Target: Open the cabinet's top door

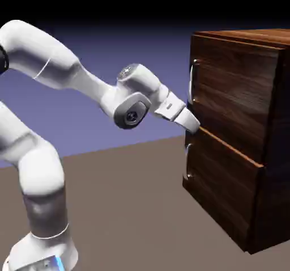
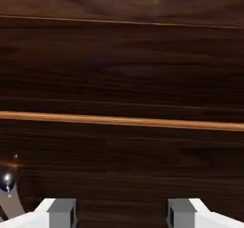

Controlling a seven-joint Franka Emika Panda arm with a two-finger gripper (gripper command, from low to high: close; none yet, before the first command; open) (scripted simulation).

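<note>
The dark wood-grain cabinet [image 1: 249, 151] stands at the right of the exterior view. Its top door [image 1: 235, 86] is flush with the front and carries a vertical silver handle [image 1: 194, 83] near its left edge. My gripper [image 1: 193, 125] is just below that handle, at the seam between the top door and the lower panel [image 1: 224, 182], close to the wood. In the hand view my gripper [image 2: 121, 215] is open, its fingertips [image 2: 62, 213] wide apart with nothing between them. Wood grain and an orange seam line [image 2: 124, 121] fill that view.
The lower panel's small handle [image 1: 188, 161] sits just under my fingers. A small piece of silver handle [image 2: 8, 183] shows at the hand view's lower left; I cannot tell which panel it belongs to. The brown table [image 1: 130, 207] stretches before the cabinet.
</note>
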